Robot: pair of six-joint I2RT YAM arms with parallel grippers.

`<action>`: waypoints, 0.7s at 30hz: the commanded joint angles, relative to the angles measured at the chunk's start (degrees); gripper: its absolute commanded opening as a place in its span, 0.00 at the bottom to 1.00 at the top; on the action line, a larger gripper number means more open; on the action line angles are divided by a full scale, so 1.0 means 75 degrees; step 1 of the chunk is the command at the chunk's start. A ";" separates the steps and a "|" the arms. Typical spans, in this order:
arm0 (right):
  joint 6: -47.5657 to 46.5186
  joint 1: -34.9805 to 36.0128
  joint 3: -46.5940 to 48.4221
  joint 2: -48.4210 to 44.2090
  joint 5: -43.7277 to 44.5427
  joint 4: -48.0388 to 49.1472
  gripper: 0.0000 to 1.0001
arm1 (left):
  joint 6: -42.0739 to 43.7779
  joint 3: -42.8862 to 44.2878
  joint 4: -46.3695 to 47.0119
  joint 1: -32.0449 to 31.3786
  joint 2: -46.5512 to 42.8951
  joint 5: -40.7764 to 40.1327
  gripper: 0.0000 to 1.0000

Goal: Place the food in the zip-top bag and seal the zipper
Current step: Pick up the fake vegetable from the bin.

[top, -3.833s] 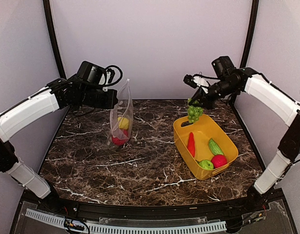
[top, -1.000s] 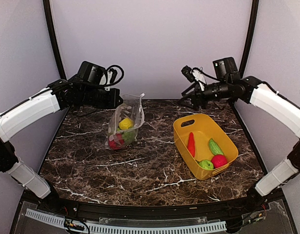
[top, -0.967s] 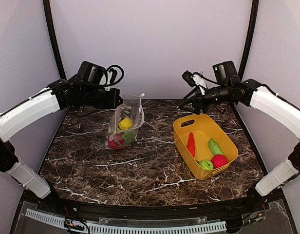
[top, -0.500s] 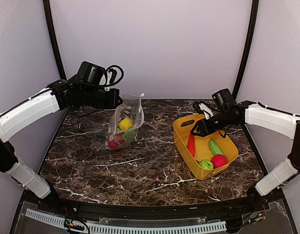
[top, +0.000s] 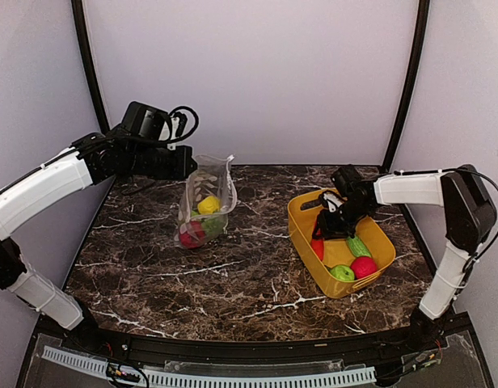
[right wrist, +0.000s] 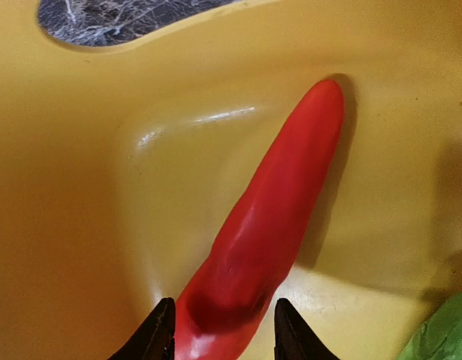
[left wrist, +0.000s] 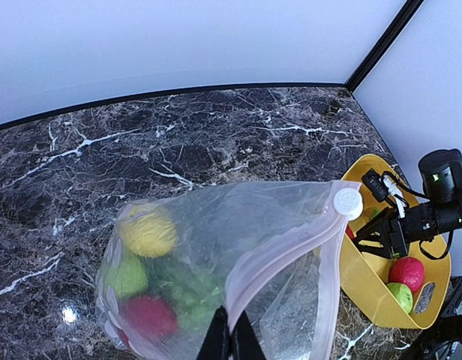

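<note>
My left gripper is shut on the mouth edge of the clear zip-top bag, holding it up and open. Its pinkish zipper runs up to a white slider. Food lies inside the bag: a yellow piece, a red piece and a green grape bunch. My right gripper is down in the yellow tub, its fingers part open astride the thick end of a red pepper, which lies on the tub floor.
The tub also holds a green cucumber, a green apple and a red fruit. It stands on the right of the dark marble table. Pale walls close in the back and sides.
The right arm came down from above the tub's far edge into the tub, and its jaws opened wider astride the red pepper. The left arm and the bag have barely moved.
</note>
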 commanded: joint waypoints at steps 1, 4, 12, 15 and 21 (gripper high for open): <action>0.0541 -0.0028 0.0391 0.0501 0.0056 -0.0136 0.43 | 0.0056 -0.0124 -0.0157 0.0000 -0.0294 -0.0168 0.01; 0.0688 -0.0039 0.0557 0.0790 0.0063 -0.0230 0.42 | 0.0047 -0.0147 -0.0168 0.0000 -0.0304 -0.0174 0.01; 0.1029 -0.0220 0.0598 0.0697 0.0151 -0.0307 0.31 | 0.0023 -0.0200 -0.0183 0.0000 -0.0363 -0.0179 0.01; 0.0901 -0.0310 0.0514 0.0171 0.0134 -0.0272 0.26 | -0.0003 -0.0178 -0.0141 0.0000 -0.0352 -0.0139 0.01; 0.0139 -0.0333 0.0325 -0.1363 -0.0043 0.0018 0.24 | -0.0156 -0.0237 0.0088 0.0000 -0.0244 0.0198 0.01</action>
